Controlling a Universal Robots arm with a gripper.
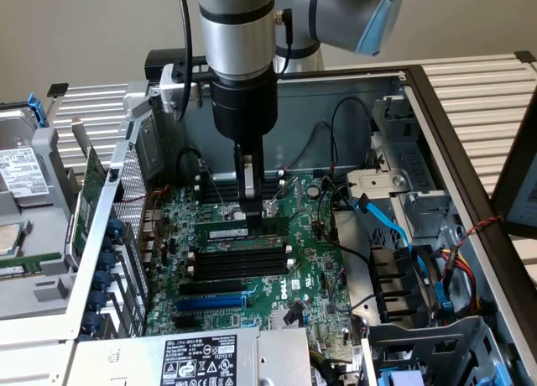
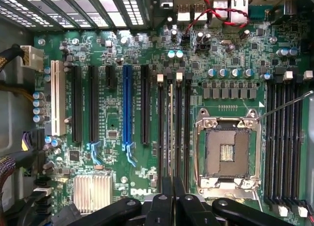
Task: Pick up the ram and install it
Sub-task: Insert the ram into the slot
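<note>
At the exterior view's left, a tall green expansion card [image 1: 91, 203] stands by the case wall. Above the motherboard [image 1: 306, 273] the ram [image 1: 225, 232] is held on edge, with empty black slots [image 1: 239, 264] just below it. The end effector [image 1: 251, 208], its 2 fingers nearly together, seems to pinch the ram near its middle. A blue cable [image 1: 388, 225] lies further right, clear of it.

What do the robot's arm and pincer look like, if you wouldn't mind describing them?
The arm is a silver-grey metal tube with black ring collars and a light blue joint cap. A black cable runs down beside it. Below sits a black cylindrical wrist section, ending in a slim black-and-silver pincer; from the wrist view its black linkage bars look rounded.
</note>
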